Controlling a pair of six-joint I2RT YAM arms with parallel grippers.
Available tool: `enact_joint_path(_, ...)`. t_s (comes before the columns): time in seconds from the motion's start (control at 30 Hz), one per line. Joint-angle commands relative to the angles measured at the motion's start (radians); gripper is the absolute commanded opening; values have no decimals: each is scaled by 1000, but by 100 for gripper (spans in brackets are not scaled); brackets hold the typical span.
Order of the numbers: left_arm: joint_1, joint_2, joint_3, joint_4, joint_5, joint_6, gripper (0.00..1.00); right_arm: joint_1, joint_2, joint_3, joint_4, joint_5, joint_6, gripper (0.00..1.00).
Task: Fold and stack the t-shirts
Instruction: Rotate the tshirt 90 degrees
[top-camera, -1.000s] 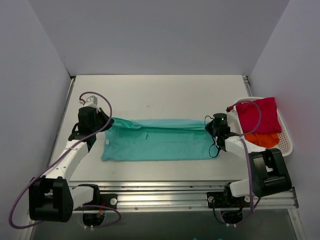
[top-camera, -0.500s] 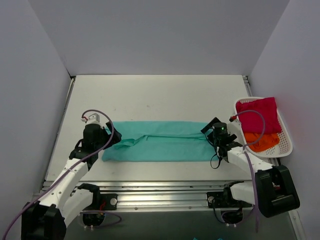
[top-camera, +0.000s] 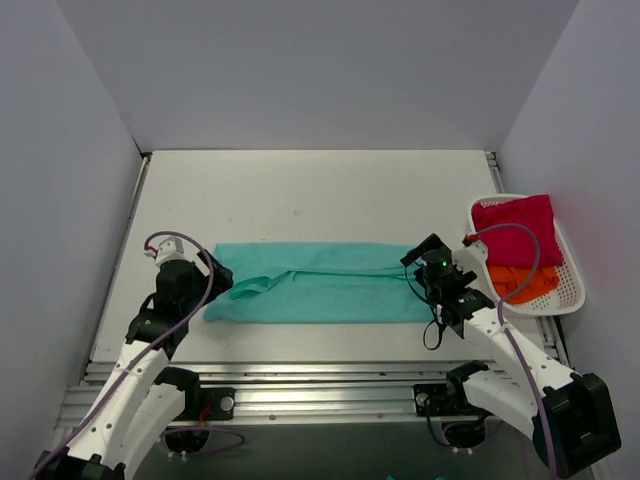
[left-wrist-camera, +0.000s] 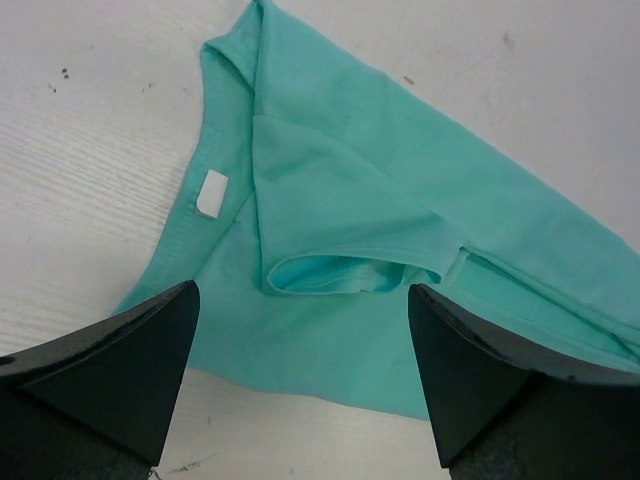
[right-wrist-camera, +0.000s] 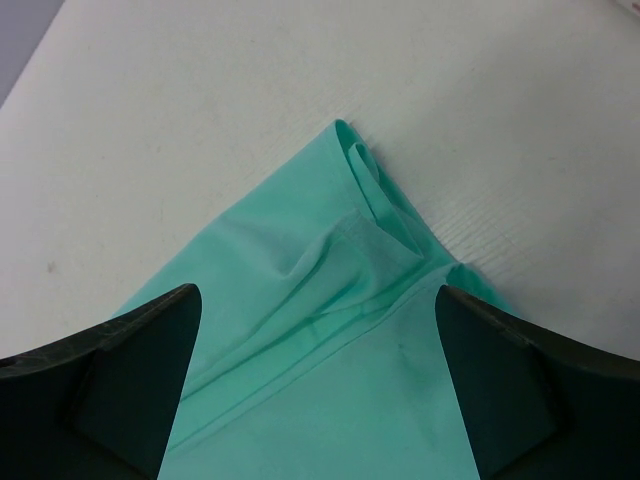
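A teal t-shirt lies flat as a long folded band across the table's near half. In the left wrist view its collar end shows a white label and a sleeve folded over on top. My left gripper hovers open over that left end, holding nothing. My right gripper is open above the shirt's right end, where layered hems meet at a corner; nothing sits between its fingers. A magenta t-shirt and an orange t-shirt lie in the basket.
A white slotted basket sits at the table's right edge, close to my right arm. Grey walls enclose the table on the left, back and right. A metal rail runs along the near edge.
Both grippers went from shut to open and let go of the teal shirt's ends. Its far edge now lies folded towards me, making a narrower band. Both arms drew back towards the near edge.
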Motion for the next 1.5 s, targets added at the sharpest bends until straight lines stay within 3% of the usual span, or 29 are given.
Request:
enact_joint_path(0.0, -5, 77, -1, 36, -25, -52, 94, 7, -51, 47, -66, 77, 9, 100)
enact_joint_path(0.5, -5, 470, 109, 151, -189, -113, 94, 10, 34, 192, -31, 45, -49, 100)
enact_joint_path(0.77, -5, 758, 170, 282, -145, -119, 98, 8, 48, 177, 29, -1, -57, 100)
enact_joint_path(0.8, -5, 779, 181, 296, -129, -119, 85, 7, 56, 182, 26, 7, -64, 100)
enact_joint_path(1.0, -17, 872, 223, 329, -146, -119, 62, 2, 70, 192, 38, -12, -71, 100)
enact_joint_path(1.03, -17, 888, 229, 329, -152, -119, 48, 1, 68, 192, 40, -13, -72, 100)
enact_joint_path(1.2, -8, 941, 278, 319, -154, -104, 4, 1, 54, 191, 34, -3, -78, 100)
enact_joint_path(1.33, 11, 996, 363, 299, -135, -78, 2, -2, 51, 189, 41, 13, -81, 100)
enact_joint_path(1.47, 43, 1076, 552, 259, -132, -41, 2, -4, 70, 192, 63, 17, -75, 100)
